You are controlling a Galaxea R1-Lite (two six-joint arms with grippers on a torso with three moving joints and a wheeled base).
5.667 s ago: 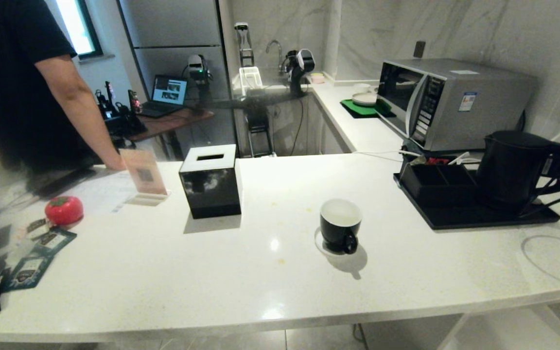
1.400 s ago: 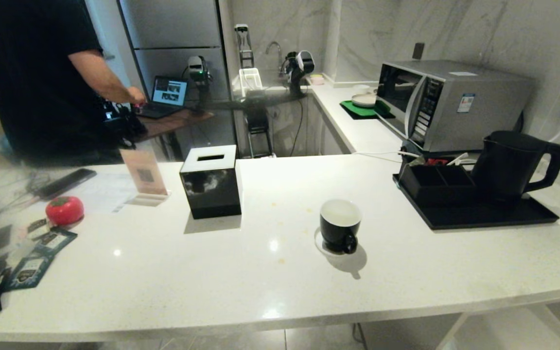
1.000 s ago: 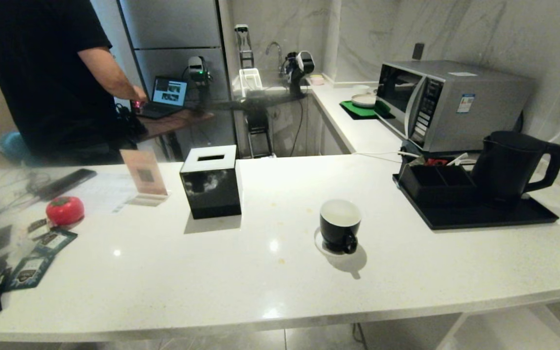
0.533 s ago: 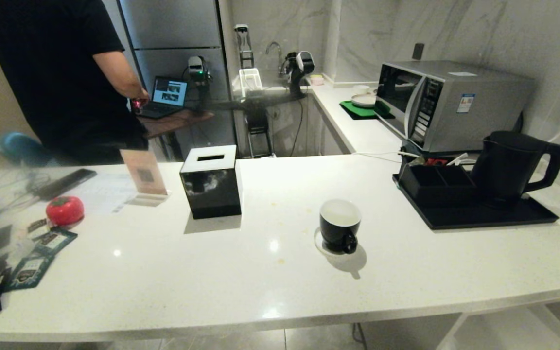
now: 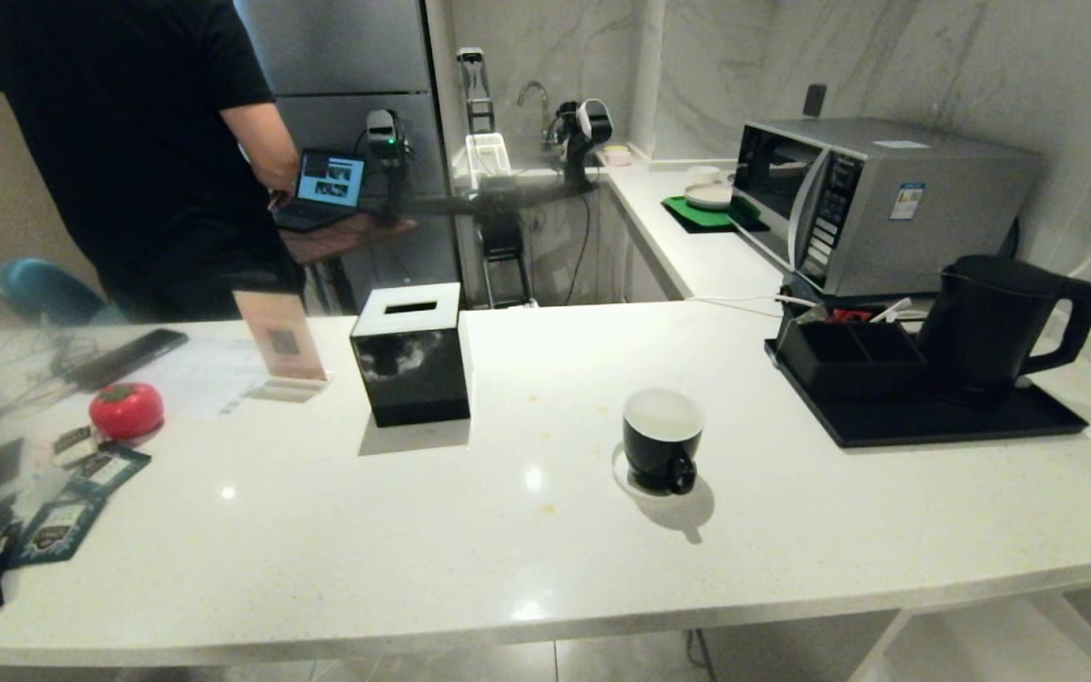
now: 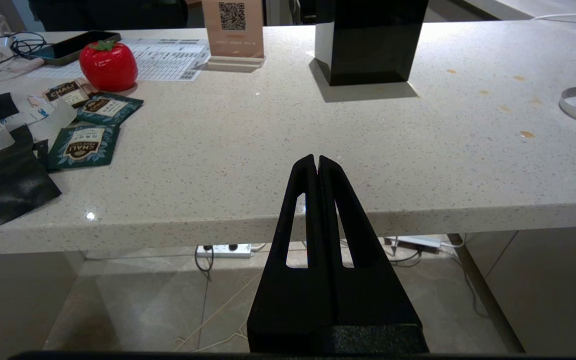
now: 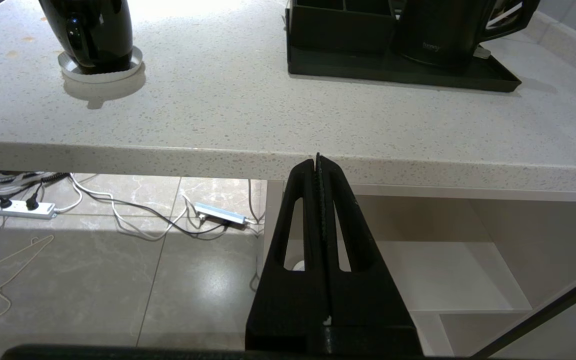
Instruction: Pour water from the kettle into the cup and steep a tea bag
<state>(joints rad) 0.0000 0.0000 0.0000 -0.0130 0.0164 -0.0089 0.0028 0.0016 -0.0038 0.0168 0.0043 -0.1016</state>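
The matte black kettle (image 5: 991,322) stands upright on a black tray (image 5: 934,428) at the counter's right, handle facing right; the right wrist view shows the kettle (image 7: 438,30) too. The black cup (image 5: 662,440), white inside, sits on its white saucer (image 5: 623,476) mid-counter, handle toward me. The cup (image 7: 90,35) also appears in the right wrist view. Wrapped tea bags lie at the counter's far left. My left gripper (image 6: 317,159) is shut and empty, level before the counter's front edge. My right gripper (image 7: 317,161) is shut and empty, before that edge and above the counter top. Neither arm is in the head view.
A black tissue box (image 5: 410,355) and a QR sign (image 5: 280,339) stand left of the cup. A red tomato-shaped thing (image 5: 126,409), dark packets (image 5: 62,526) and cables lie far left. A microwave (image 5: 877,199) is behind the tray. A person (image 5: 148,142) stands behind the counter.
My right arm, at the kettle's handle several seconds ago, has left the head view. The person has turned toward the laptop and shifted right. Kettle and cup have not moved.
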